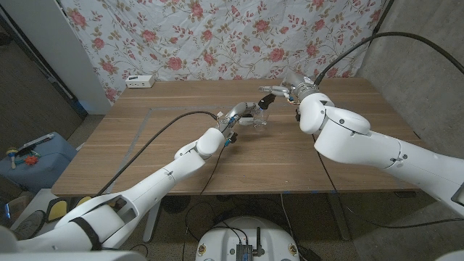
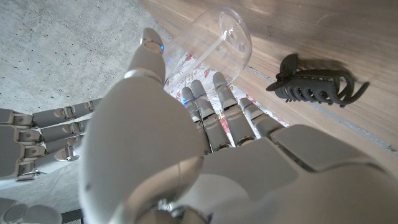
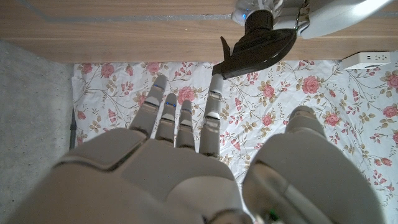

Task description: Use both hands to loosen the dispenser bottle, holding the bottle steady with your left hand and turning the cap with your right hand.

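1. The clear dispenser bottle [image 1: 259, 116] is being gripped by the left hand [image 1: 243, 115] near the middle of the counter [image 1: 145, 152].
2. The right hand [image 1: 279, 92] is being held just beyond the black cap [image 3: 258, 43], fingers apart and empty.
3. Slippage is being risked: a smooth wall could spin under weak grip once the cap is turned.

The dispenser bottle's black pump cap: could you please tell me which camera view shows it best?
The right wrist view: the pump cap is large and sharp there. The head view shows the bottle tiny and far off. The left wrist view shows its clear body in the left hand.
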### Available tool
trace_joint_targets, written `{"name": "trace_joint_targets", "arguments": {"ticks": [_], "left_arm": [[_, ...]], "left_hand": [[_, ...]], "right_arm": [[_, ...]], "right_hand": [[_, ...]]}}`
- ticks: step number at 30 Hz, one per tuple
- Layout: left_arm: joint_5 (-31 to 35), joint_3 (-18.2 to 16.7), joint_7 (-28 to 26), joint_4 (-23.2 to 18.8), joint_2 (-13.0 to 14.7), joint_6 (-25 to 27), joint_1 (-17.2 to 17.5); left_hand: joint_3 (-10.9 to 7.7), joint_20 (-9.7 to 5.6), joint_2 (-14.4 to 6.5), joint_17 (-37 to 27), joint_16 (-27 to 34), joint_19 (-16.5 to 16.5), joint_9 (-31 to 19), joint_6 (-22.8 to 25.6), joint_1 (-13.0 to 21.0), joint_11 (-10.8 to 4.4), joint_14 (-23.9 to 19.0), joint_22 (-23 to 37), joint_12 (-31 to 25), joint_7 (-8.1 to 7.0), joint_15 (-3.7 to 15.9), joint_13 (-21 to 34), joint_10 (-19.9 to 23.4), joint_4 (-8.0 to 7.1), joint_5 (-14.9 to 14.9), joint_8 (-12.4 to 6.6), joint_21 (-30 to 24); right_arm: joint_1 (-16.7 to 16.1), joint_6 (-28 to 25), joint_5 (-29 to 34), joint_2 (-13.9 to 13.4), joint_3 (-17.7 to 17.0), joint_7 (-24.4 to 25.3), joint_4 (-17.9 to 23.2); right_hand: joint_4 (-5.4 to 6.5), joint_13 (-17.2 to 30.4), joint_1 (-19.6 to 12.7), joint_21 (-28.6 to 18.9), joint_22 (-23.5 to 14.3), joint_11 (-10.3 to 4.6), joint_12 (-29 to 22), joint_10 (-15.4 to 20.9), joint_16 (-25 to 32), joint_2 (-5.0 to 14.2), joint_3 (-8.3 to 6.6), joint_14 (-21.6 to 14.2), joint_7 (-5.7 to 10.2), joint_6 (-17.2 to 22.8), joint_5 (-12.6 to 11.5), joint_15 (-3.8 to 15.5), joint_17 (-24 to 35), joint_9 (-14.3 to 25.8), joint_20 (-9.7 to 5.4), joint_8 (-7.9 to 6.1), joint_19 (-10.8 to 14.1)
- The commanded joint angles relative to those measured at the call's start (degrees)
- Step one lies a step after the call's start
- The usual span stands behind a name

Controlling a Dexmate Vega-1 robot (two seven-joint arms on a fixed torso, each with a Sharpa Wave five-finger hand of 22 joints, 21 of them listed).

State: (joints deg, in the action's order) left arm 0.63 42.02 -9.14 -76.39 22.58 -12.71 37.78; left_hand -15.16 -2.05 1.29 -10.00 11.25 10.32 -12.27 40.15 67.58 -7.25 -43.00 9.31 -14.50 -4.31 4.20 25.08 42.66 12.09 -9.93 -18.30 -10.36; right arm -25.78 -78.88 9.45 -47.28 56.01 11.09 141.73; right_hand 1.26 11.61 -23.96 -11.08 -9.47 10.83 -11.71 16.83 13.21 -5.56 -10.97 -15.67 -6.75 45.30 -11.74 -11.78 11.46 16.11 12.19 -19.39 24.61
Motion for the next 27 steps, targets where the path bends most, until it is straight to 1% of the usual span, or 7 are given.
{"name": "trace_joint_targets", "arguments": {"ticks": [1,4,5,8,12,16,27], "left_arm": [[-0.2,0.1,0.2,0.7,-0.3,0.1,-0.5],[-0.3,0.2,0.2,0.9,-0.4,0.1,-0.5],[-0.4,0.2,0.2,0.9,-0.5,0.1,-0.5],[-0.4,0.2,0.2,1.1,-0.6,0.1,-0.6],[-0.4,0.3,0.3,1.4,-0.7,0.0,-0.8],[-0.4,0.4,0.4,1.5,-0.8,-0.1,-0.9],[-0.5,0.5,0.5,1.5,-0.8,-0.1,-0.9]], "left_hand": [[-3.72,-5.19,-5.6,-0.3,0.3,0.6,-0.1,5.7,-4.7,-1.23,-1.0,0.1,-0.1,-0.13,4.75,1.0,2.3,-3.45,-0.4,-0.12,-0.1],[-3.74,-5.18,-5.6,-0.3,0.3,0.6,-0.1,5.7,-4.7,-1.33,-1.0,0.1,-0.1,-0.11,4.77,1.0,2.4,-3.45,-0.4,-0.10,-0.1],[-3.74,-5.15,-5.6,-0.4,0.3,0.6,-0.1,5.7,-4.7,-1.25,-1.0,0.1,-0.1,-0.14,4.76,1.1,2.4,-3.45,-0.4,-0.09,-0.1],[-3.76,-5.15,-5.6,-0.3,0.3,0.6,-0.1,5.7,-4.7,-1.12,-1.0,0.1,-0.1,-0.13,4.70,1.1,2.4,-3.45,-0.4,-0.09,-0.1],[-3.78,-5.14,-5.7,-0.4,0.3,0.6,-0.1,5.7,-4.8,-1.30,-1.0,0.1,0.0,-0.05,4.76,1.1,2.4,-3.48,-0.5,-0.06,-0.1],[-3.82,-5.19,-5.6,-0.3,0.3,0.6,-0.1,5.8,-4.7,-1.38,-1.0,0.1,0.0,-0.24,4.82,1.2,2.5,-3.39,-0.5,-0.08,-0.1],[-3.88,-5.11,-5.7,-0.4,0.3,0.6,-0.1,5.8,-4.8,-1.33,-0.9,0.1,0.1,-0.35,4.67,1.3,2.4,-3.43,-0.5,-0.05,-0.1]], "right_arm": [[-3.6,-1.1,28.2,6.4,1.3,-20.2,-4.3],[-5.2,-1.1,38.0,8.7,0.8,-27.5,-6.1],[-5.5,-1.1,40.5,9.3,0.7,-29.3,-6.6],[-6.0,-1.1,44.8,10.2,0.6,-32.6,-7.4],[-6.7,-1.1,49.3,11.5,0.3,-36.3,-8.6],[-7.5,-1.1,52.1,12.6,-0.3,-37.8,-9.4],[-8.7,-1.1,55.8,13.5,-1.4,-40.0,-9.8]], "right_hand": [[-0.65,0.1,0.3,0.0,-0.3,-0.13,-0.5,1.3,-0.2,-0.03,-0.24,-1.1,0.80,3.5,-0.3,0.03,0.1,1.1,-0.03,-2.47,0.9],[-0.96,0.1,0.1,-0.1,-0.3,-0.24,-0.5,1.7,-0.2,0.18,-0.50,-1.4,1.19,4.8,-0.4,0.04,0.2,1.7,-0.07,-3.57,1.2],[-1.16,0.1,0.0,-0.1,-0.3,-0.29,-0.4,1.9,-0.1,0.22,-0.61,-1.7,1.49,6.0,-0.5,0.11,0.2,2.1,-0.04,-4.43,1.3],[-1.40,0.1,-0.2,0.0,-0.3,-0.55,-0.5,2.4,-0.1,0.32,-0.77,-2.0,1.69,6.9,-0.5,0.04,0.3,2.6,-0.04,-5.30,1.4],[-1.52,0.1,-0.2,-0.1,-0.3,-0.59,-0.4,2.5,-0.1,0.42,-0.88,-2.2,1.74,7.2,-0.5,0.04,0.3,2.8,-0.08,-5.67,1.6],[-1.60,0.1,-0.2,-0.1,-0.3,-0.51,-0.4,2.6,-0.1,0.46,-0.92,-2.2,1.75,6.9,-0.5,-0.04,0.3,3.1,-0.08,-5.89,1.8],[-1.38,0.2,0.7,0.0,-0.3,-0.26,-0.2,2.7,-0.1,0.70,-0.81,-2.3,1.43,6.0,-0.3,-0.17,0.5,3.8,-0.01,-6.26,2.0]]}}
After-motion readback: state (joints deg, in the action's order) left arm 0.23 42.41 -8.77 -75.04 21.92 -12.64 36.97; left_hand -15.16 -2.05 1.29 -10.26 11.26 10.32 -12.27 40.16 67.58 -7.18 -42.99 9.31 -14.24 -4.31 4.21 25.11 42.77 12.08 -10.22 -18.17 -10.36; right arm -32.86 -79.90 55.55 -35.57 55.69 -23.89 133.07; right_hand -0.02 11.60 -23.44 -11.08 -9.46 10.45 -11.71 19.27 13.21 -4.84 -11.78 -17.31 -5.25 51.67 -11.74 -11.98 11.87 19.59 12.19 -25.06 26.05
